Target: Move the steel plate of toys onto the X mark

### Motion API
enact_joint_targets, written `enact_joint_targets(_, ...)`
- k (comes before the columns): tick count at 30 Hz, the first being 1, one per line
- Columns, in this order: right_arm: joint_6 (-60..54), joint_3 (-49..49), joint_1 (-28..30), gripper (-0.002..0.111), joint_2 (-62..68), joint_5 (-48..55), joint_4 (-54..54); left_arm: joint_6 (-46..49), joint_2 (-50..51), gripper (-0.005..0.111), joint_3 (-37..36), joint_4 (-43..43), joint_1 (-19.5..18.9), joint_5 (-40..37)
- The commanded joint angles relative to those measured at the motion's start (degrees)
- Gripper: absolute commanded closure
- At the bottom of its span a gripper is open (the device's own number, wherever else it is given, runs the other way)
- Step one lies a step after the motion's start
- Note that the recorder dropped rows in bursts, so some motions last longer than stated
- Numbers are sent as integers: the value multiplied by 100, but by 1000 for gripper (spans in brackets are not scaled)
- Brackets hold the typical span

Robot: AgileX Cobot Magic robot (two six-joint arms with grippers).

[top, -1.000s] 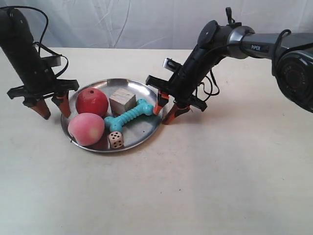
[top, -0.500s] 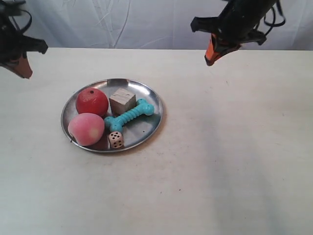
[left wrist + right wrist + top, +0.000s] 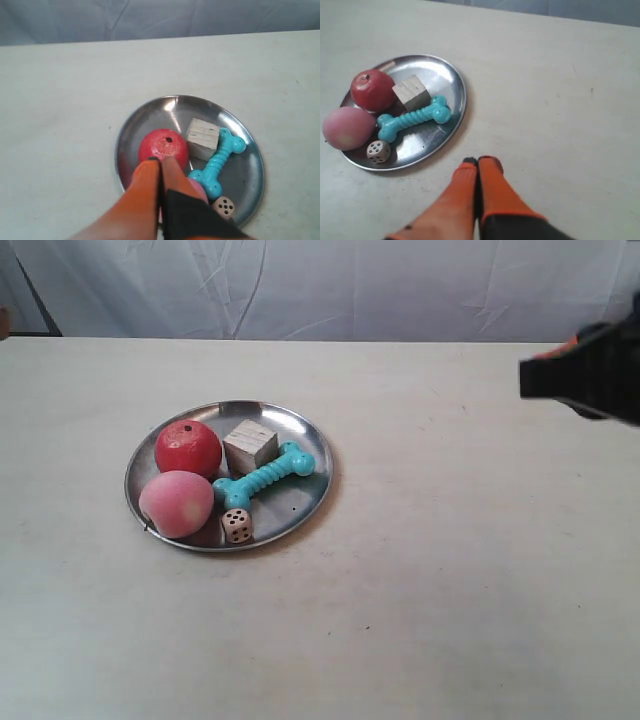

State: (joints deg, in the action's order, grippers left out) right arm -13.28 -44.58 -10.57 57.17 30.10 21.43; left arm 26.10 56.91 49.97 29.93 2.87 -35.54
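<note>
On the shiny round steel plate point(image 3: 305, 495) lies a ridged bone point(image 3: 265, 476); both end effectors point(image 3: 160, 162) point(image 3: 477, 161) clenched.

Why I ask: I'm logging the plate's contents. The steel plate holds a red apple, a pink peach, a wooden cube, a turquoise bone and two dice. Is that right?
Not quite. There is one die, not two, as the exterior view shows. The rest stands: the steel plate holds the red apple, pink peach, wooden cube and turquoise bone.

Bright, even light; steel plate point(image 3: 175, 110) glints softly.
</note>
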Motion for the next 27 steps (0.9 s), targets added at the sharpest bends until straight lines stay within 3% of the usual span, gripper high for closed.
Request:
enact_joint_targets(1, 1, 997, -22, 108, -990, -482, 56, 39, -694, 107, -191, -367, 12, 179)
enact_joint_targets(7, 1, 1239, -22, 108, -1653, 98, 56, 39, -1173, 107, -191, -380, 12, 212)
enact_joint_targets(16, -230, 1344, 228, 108, -2660, -22, -300, 39, -1365, 107, -191, -380, 12, 213)
enact_joint_targets(23, -68, 2712, 1190, 108, -4045, -804, -440, 39, -1365, 107, -191, -380, 12, 213)
enact_joint_targets(27, 41, 3703, 1389, 108, -4806, -1339, -393, 39, -1365, 107, -191, -380, 12, 213)
